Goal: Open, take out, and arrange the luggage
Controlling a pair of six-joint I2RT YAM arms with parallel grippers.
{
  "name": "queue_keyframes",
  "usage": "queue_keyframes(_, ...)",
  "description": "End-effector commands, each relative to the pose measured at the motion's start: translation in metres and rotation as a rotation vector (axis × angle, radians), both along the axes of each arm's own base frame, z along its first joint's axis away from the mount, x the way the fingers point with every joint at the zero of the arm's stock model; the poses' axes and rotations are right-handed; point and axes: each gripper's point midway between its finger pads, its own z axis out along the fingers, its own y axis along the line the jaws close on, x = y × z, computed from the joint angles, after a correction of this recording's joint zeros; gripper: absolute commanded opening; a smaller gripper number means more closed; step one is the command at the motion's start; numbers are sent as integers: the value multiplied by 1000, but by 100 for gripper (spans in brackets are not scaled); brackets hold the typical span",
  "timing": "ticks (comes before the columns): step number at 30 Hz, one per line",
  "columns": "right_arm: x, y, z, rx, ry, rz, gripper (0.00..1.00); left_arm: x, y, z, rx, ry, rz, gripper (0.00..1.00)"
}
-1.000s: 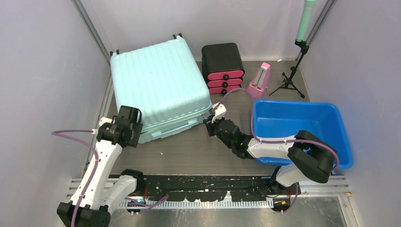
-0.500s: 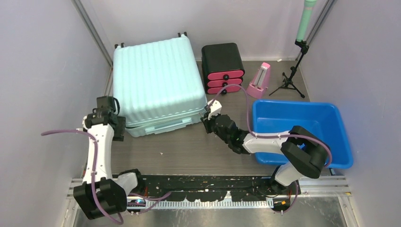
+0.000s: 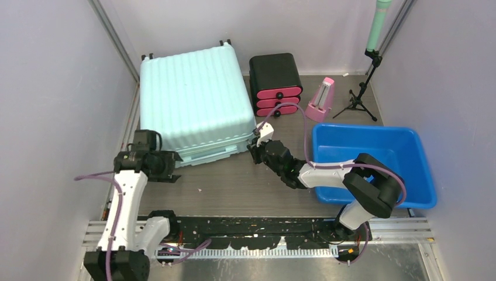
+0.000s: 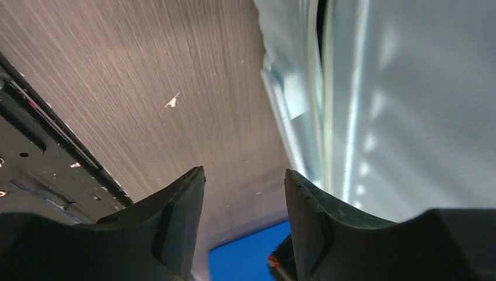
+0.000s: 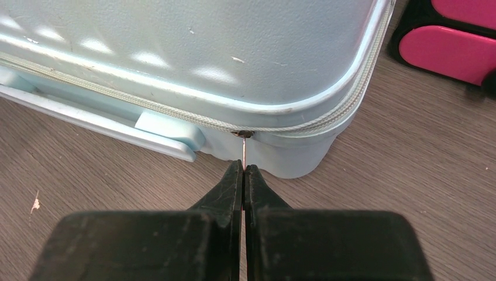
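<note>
The luggage (image 3: pixel 196 99) lies flat far left on the surface (image 3: pixel 234 187), the drawer box (image 3: pixel 275 76) just right of it, the tub (image 3: pixel 351 149) at the near right.

We're on a grey-brown, wood-grain table (image 3: pixel 234 187). At the far left the luggage (image 3: pixel 196 99) lies flat, ribbed shell up, its black wheels toward the back edge. Just right of it stands a black drawer box (image 3: pixel 275 73) with pink drawers, then a small pink object (image 3: pixel 320 99), then a black tripod (image 3: pixel 358 100) near the back right. A blue tub (image 3: pixel 362 130) sits on the right side. One white fleck (image 3: pixel 199 190) lies on bare wood in front of the luggage.
</note>
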Motion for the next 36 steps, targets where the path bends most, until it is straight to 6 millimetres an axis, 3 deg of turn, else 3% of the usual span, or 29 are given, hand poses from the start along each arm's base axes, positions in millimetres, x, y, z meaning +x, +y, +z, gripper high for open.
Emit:
queue_keyframes(1, 13, 7, 17, 71, -25, -30, 0, 21, -41, 1, -64, -82, -46, 56)
queue_keyframes(5, 12, 7, 21, 82, -28, -27, 0, 44, -64, -8, -88, -155, -23, 56)
queue_keyframes(11, 10, 4, 28, 87, -40, -25, 0, 54, -64, -25, -72, -117, 22, 57)
queue_keyframes(25, 8, 5, 26, 91, -38, -13, 0, 68, -69, -71, -57, -73, 114, 57)
queue_keyframes(31, 7, 4, 21, 82, -31, -12, 0, 78, -67, -82, -18, -73, 125, 57)
queue_keyframes(33, 7, 4, 20, 77, -31, -10, 0, 78, -65, -84, -4, -72, 126, 54)
queue_keyframes(36, 6, 4, 18, 73, -28, -7, 0, 75, -57, -85, 38, -72, 132, 41)
